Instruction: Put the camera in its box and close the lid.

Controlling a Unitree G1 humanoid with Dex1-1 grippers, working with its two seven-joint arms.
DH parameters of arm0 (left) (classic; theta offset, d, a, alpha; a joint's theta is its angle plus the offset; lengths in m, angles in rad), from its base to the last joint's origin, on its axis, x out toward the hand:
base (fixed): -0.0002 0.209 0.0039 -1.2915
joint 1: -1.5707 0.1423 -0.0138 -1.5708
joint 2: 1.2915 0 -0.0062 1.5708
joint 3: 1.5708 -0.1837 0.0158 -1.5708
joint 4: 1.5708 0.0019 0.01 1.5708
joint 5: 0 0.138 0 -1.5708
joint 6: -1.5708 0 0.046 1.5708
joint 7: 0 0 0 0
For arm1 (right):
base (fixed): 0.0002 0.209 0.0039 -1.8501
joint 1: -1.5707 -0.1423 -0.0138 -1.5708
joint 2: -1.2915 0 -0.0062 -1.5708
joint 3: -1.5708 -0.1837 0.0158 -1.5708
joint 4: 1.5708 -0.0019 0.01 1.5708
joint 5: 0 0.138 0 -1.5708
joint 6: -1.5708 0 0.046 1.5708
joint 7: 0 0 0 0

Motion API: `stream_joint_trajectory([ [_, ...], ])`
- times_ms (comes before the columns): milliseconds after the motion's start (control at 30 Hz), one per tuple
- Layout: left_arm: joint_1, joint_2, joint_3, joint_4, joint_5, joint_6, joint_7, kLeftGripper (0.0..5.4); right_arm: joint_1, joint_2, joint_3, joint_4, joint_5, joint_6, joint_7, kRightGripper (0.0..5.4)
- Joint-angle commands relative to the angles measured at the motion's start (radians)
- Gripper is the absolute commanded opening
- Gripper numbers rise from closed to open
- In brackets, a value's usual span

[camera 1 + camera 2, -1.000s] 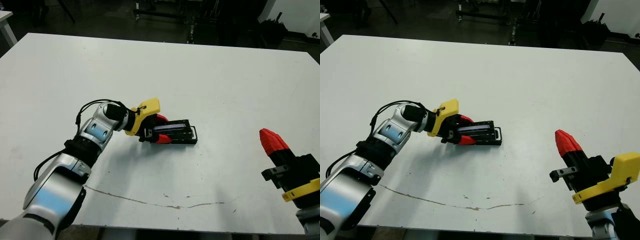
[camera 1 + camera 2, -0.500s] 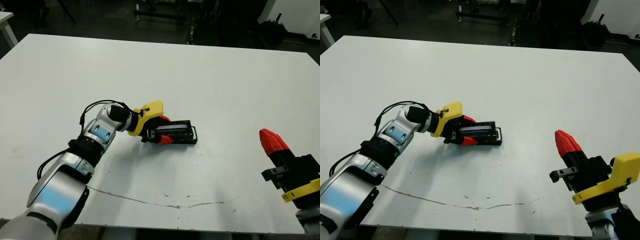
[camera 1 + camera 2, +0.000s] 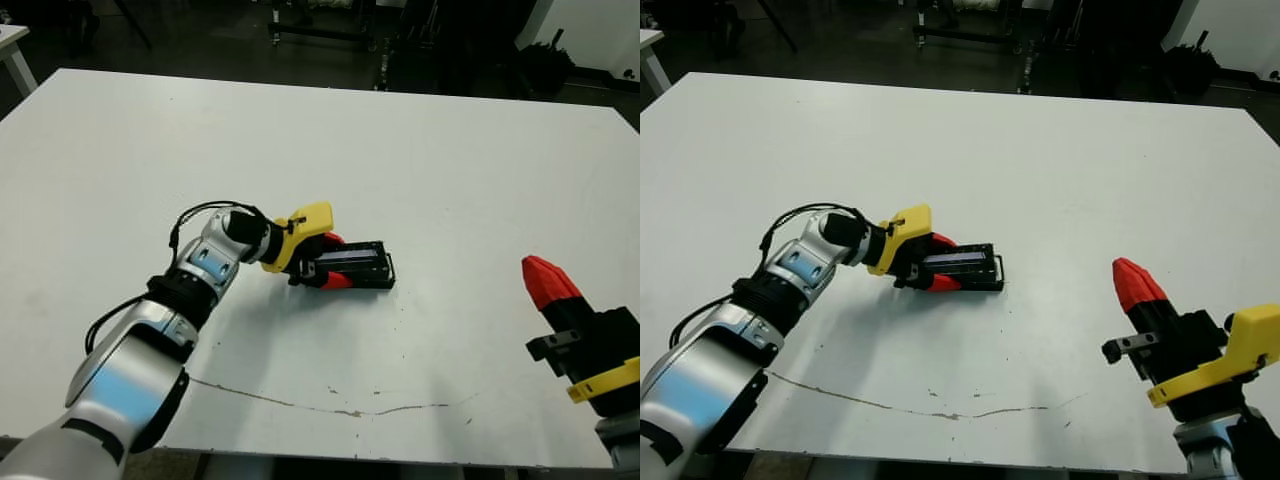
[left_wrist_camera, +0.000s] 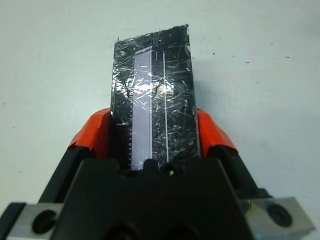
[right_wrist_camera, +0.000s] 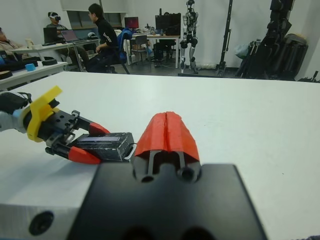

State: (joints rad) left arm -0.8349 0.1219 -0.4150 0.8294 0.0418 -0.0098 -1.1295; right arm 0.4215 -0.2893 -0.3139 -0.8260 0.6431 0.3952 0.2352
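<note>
My left gripper is closed on one end of the box, with a red finger on each long side of it. The box lies flat on the white table, near the middle, and sticks out from the gripper toward my right. In my left wrist view I see the lid on top of the box, shiny black and scratched, with a pale strip running along it. I cannot see the camera in any picture, so I cannot tell if it is inside. From the head views the box is just a dark bar, and the lid's strip is hard to make out. My right gripper hangs over the near right part of the table, well apart from the box, and its two red fingers are pressed together with nothing between them. My right wrist view shows the box from the side, lying low on the table with a thin wire loop at its free end. People sit at desks far behind. The table has lots of bare room all around the box, and the edges are far from it.
</note>
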Motion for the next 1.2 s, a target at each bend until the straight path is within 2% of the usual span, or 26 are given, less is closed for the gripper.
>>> stream_joint_trajectory([
  [33,0.063,-0.095,-0.065,0.051,0.033,0.000,-0.042,3.09,-0.006,-0.021,-0.012,0.001,0.005,0.008,-0.002,0.00],
  [400,0.047,-0.142,-0.045,0.124,0.021,-0.021,-0.040,3.09,-0.005,-0.028,-0.016,0.009,0.017,0.003,0.002,0.00],
  [700,0.012,-0.205,-0.033,0.216,0.030,-0.080,-0.031,3.09,0.000,-0.026,-0.029,0.020,0.021,-0.010,0.021,0.00],
  [1000,-0.020,-0.261,-0.057,0.275,0.075,-0.136,0.013,3.09,0.004,-0.019,-0.037,0.024,0.016,-0.023,0.031,0.00],
  [1200,-0.032,-0.299,-0.075,0.293,0.098,-0.135,0.019,3.09,0.008,-0.018,-0.039,0.021,0.021,-0.018,0.027,0.00],
])
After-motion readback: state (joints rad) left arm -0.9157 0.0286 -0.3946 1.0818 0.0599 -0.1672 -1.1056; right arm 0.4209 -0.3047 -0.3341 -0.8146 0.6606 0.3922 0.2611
